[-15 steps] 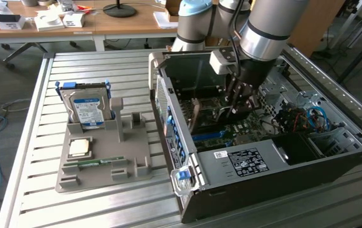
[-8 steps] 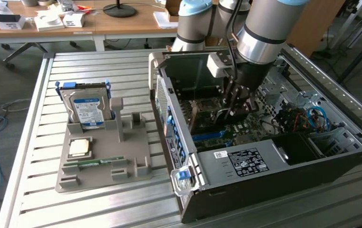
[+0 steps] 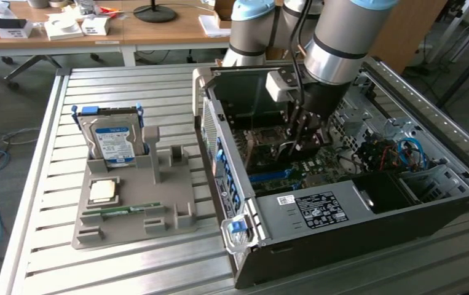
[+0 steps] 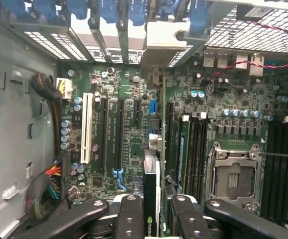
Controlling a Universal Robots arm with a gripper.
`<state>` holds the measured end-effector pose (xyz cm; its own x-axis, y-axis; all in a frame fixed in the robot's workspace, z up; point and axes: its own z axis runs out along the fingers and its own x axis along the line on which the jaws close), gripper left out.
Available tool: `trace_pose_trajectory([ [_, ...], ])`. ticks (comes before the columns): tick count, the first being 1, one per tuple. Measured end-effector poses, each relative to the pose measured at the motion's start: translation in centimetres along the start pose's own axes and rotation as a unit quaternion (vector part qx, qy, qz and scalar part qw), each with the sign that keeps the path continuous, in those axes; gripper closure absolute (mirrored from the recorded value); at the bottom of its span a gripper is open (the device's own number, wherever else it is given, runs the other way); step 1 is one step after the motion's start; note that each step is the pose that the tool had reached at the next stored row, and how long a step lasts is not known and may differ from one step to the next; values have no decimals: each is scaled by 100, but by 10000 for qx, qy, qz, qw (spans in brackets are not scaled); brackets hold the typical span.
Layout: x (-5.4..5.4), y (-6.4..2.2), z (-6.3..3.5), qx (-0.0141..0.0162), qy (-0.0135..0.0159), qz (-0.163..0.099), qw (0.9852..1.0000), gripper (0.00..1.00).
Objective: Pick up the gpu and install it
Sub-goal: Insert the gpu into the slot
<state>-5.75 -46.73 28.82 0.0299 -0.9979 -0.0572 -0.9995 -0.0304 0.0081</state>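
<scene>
- The gpu [image 4: 150, 181] sits edge-on between the gripper's [image 4: 155, 201] fingers [image 4: 130, 211], green maker's logo showing on its dark edge. It stands upright inside the computer case [image 3: 366, 239], directly under the wrist.
- Gripper is clamped on the gpu, one pad on each face. Jaws are part-way closed, as wide as the card's thickness.
- Ahead of the fingertips the card runs toward the case's rear wall. A pale metal bracket [image 4: 166, 37], most likely the card's own, lies at the slot openings under the row of blue retaining clips [image 4: 79, 7].
- Below the card is the motherboard [image 4: 119, 89]. A long blue slot [image 4: 153, 107] lies in line with the card's edge. Long black expansion slots [image 4: 105, 134] and a white slot [image 4: 86, 127] lie to one side of the gripper. Memory slots [image 4: 196, 149] and the empty CPU socket [image 4: 233, 174] lie to the other.
- Cannot tell whether the card's edge touches a slot or hangs just above one.
- In the exterior view the gripper [image 3: 304, 132] is sunk deep in the case, with the power supply [image 3: 316, 209] nearer the camera than the gripper.
- Well away from the gripper, to the exterior view's left, a grey fixture tray [image 3: 136, 233] holds a hard drive [image 3: 111, 138], a processor chip [image 3: 103, 190] and a green memory stick [image 3: 123, 212].
- Step in hand, by my reading: pick-up is done; this is the install, at alignment or seating.
- Seating would call for the card square to its slot, the bracket in its rear opening, and a straight push without tilt.
</scene>
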Motion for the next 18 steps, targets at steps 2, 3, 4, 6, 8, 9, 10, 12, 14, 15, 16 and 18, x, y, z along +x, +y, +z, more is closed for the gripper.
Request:
trace_pose_trajectory([
  [2,-10,4,4,0,1,0,10000,74],
  [3,-10,7,4,0,2,0,10000,74],
  [4,-10,11,5,0,2,0,10000,74],
  [6,-10,19,9,0,2,0,10000,74],
  [8,-10,27,11,0,2,0,10000,74],
  [9,-10,32,12,0,2,0,10000,74],
  [10,-10,36,14,0,2,0,10000,74],
  [12,-10,40,15,0,2,-1,10000,74],
  [14,-10,41,28,1,0,-1,10000,74],
  [15,-9,43,38,1,2,0,10000,74],
  [16,-8,44,48,0,3,0,10000,74],
  [18,-7,47,67,1,3,0,10000,74],
])
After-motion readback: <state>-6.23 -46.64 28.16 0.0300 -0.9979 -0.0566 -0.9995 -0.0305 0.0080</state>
